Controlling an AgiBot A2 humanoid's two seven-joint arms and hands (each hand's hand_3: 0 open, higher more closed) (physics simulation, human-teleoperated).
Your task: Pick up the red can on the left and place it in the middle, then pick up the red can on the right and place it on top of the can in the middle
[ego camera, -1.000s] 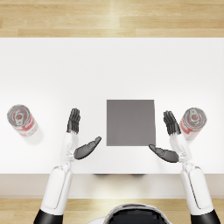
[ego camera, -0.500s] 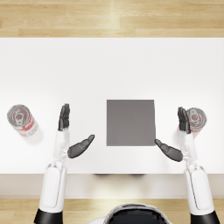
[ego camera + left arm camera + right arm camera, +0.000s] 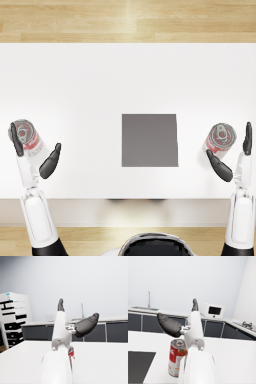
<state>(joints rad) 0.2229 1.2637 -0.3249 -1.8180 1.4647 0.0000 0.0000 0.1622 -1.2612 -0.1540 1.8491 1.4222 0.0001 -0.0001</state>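
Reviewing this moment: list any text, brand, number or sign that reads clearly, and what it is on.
Nothing reads clearly.
Right red can: white script on the red label, too blurred to read.
Left red can: only a sliver of label shows beside the forearm, unreadable.
White cabinet: black marks and a small blue mark, illegible.
Microwave: no readable lettering.

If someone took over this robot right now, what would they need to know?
Left robot hand: open around the left red can, no grip visible.
Right robot hand: open around the right red can, no grip visible.
Both cans stand upright on the white table, either side of the grey mat in the middle.
Done: nothing moved.
Left: move the left can to the middle, then stack the right can on it.
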